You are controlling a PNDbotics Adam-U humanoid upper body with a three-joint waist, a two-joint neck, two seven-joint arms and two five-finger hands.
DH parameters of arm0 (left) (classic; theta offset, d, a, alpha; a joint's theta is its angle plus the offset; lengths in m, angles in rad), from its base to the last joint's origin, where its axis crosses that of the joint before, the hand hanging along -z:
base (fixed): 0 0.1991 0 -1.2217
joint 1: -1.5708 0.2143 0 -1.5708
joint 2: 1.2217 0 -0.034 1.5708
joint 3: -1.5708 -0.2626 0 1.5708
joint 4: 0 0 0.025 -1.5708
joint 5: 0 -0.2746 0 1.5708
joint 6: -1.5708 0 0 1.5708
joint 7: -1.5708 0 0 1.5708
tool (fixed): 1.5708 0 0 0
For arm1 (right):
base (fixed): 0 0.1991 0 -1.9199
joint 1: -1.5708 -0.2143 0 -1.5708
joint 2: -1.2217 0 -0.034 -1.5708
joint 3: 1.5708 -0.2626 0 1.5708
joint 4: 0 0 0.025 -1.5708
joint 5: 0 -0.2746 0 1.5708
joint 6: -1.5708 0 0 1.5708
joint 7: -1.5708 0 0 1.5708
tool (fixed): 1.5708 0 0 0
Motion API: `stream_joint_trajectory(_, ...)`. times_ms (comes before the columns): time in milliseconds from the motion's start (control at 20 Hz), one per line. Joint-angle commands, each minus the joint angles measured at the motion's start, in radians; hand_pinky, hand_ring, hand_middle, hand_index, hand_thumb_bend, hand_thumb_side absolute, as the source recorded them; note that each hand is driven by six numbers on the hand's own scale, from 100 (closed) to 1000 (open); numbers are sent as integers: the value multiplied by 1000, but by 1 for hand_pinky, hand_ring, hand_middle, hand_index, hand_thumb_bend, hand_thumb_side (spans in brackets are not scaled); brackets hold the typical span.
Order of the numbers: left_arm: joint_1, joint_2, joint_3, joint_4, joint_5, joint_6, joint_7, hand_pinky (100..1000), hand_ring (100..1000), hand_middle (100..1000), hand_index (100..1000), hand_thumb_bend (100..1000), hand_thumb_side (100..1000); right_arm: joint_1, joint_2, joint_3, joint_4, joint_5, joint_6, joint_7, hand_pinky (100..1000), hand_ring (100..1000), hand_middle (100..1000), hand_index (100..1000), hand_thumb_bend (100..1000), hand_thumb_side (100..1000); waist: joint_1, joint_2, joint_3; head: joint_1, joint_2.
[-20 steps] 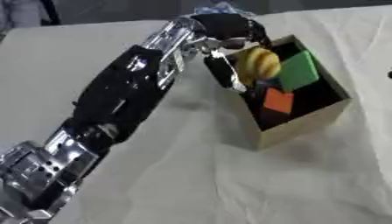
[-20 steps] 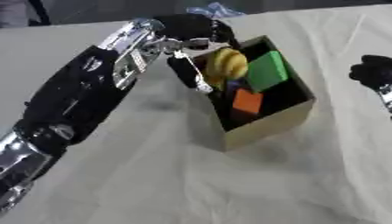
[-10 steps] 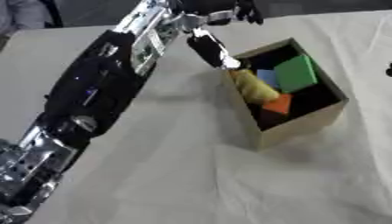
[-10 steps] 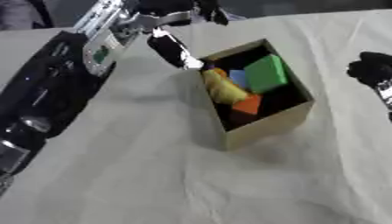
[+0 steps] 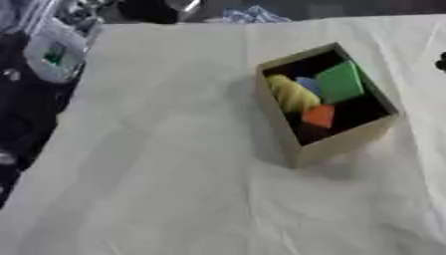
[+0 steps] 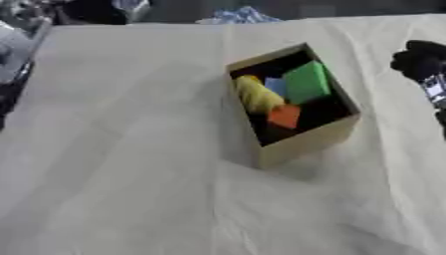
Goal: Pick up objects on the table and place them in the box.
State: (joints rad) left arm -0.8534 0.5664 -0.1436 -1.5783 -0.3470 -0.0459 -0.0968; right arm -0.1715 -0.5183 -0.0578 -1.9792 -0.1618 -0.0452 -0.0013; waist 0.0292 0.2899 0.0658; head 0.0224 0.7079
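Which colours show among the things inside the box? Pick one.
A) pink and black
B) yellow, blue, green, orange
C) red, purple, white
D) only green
B: the box holds a yellow thing, a blue one, a green block and an orange one.

No readable text, labels, brands or numbers anywhere in my view. Closest candidate: a small green patch on the pale panel of my left arm (image 5: 54,52), top left corner, too blurred to read as text or a sign. Box (image 5: 348,139) walls are plain tan, no print visible. Nothing legible on the coloured pieces inside the box either. A pale marking shows on my right hand (image 6: 420,62) at the right edge, but I can't make out any characters on it. Table cloth (image 5: 174,174) carries no markings.
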Motion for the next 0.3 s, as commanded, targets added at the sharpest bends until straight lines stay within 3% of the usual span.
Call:
stream_joint_trajectory(50, 76, 58, 79, -132, 143, 59, 118, 772, 698, 671, 854, 164, 666, -15, -25, -14, -21, -5, -11, -8, 928, 825, 764, 855, 100, 638, -5, -23, 1, -8, 0)
stream_joint_trajectory(300, 243, 36, 157, -237, 290, 94, 240, 766, 690, 663, 858, 142, 740, -37, -17, -16, -21, -16, -21, -18, 934, 833, 794, 877, 100, 636, -23, -21, 2, -9, -6)
